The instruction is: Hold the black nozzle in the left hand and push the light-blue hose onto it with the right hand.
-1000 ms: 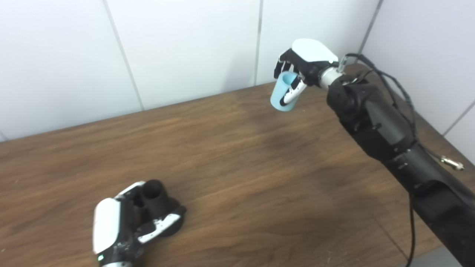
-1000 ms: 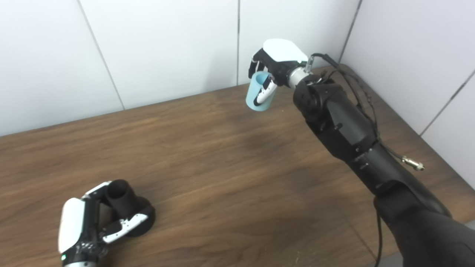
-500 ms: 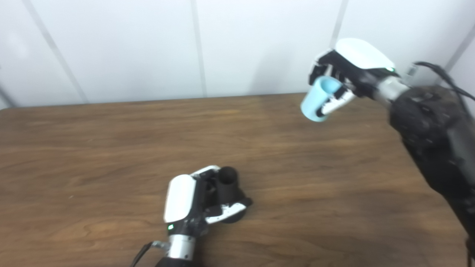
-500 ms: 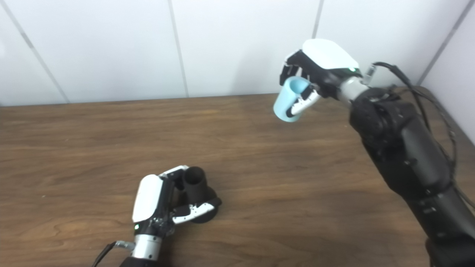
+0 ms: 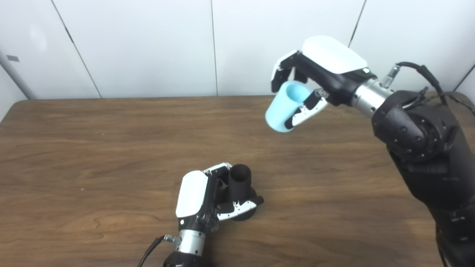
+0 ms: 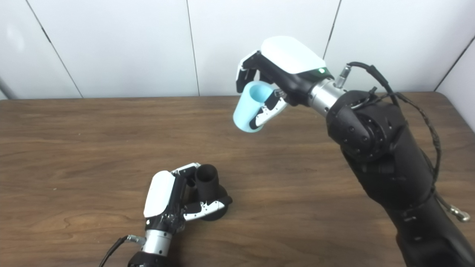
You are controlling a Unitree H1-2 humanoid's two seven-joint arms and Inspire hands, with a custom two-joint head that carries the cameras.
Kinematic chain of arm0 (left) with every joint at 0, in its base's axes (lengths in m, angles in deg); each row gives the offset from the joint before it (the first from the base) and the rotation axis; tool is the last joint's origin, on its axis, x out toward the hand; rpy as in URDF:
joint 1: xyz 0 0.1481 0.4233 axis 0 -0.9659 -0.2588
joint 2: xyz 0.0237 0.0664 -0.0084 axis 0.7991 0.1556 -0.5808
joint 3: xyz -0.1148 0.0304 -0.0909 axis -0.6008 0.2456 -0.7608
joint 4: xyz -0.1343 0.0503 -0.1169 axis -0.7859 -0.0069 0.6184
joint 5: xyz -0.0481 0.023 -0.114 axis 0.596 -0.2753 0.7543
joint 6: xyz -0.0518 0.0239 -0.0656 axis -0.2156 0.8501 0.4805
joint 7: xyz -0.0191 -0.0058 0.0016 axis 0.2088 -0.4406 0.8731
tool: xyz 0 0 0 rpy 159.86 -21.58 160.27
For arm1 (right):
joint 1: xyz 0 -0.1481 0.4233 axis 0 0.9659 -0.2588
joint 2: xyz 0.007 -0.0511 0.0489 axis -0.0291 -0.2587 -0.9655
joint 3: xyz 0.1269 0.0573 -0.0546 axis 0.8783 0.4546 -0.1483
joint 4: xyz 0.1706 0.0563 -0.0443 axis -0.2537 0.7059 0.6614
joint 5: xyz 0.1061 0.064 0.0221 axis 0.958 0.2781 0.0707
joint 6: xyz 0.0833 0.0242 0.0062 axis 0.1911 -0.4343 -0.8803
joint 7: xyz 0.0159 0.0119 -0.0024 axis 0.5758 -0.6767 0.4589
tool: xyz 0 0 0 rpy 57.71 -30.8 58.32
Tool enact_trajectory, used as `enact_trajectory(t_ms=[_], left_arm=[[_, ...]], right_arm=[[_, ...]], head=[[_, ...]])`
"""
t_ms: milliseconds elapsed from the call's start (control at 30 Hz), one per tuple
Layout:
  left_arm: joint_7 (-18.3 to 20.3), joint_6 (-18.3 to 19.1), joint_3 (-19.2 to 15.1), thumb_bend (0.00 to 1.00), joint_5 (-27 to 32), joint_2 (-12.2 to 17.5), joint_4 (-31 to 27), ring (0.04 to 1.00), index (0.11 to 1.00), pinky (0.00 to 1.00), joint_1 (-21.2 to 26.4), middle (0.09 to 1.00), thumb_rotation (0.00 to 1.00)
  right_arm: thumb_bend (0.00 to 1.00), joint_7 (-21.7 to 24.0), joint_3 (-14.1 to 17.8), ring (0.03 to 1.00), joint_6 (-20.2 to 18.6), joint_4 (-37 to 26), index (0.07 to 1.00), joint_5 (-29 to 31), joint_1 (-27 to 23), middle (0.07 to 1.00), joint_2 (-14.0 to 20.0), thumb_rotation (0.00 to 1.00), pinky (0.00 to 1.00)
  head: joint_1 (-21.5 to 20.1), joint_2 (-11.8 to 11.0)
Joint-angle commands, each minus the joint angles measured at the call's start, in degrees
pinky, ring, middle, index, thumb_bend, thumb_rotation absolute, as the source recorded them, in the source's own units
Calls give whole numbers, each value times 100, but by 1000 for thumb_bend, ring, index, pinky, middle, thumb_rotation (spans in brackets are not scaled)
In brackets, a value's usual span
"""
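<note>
The black nozzle (image 5: 240, 182) stands on the wooden table (image 5: 92, 148), its open tube end pointing up. My left hand (image 5: 202, 200) is shut on it at the table's front middle. My right hand (image 5: 315, 74) is shut on the light-blue hose (image 5: 282, 107), a short pale tube, and holds it tilted in the air above the table's back right. The hose is well apart from the nozzle, up and to the right of it. Both also show in the right eye view: nozzle (image 6: 207, 181), hose (image 6: 250, 106).
White wall panels (image 5: 148, 44) stand behind the table's back edge. My right forearm (image 5: 419, 148) with loose cables (image 6: 426, 122) reaches over the table's right side. The table's left end is rounded (image 5: 15, 107).
The camera has swung left, shifting the whole picture. My right hand has carried the hose down and closer to the nozzle. My left hand still grips the nozzle on the table.
</note>
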Motion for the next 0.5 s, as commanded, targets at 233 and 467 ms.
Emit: enact_trajectory(t_ms=[233,467], left_arm=[[269,373,72,522,-138,8,39,519,484,486,-116,496,0],[338,418,105,523,-149,59,-32,517,488,484,-84,482,0]], right_arm=[[516,1093,220,371,-350,-955,511,-255,-388,492,-357,0,451],[515,1532,358,370,-337,-1188,523,-218,-316,483,-533,0,441]], head=[[17,161],[52,247]])
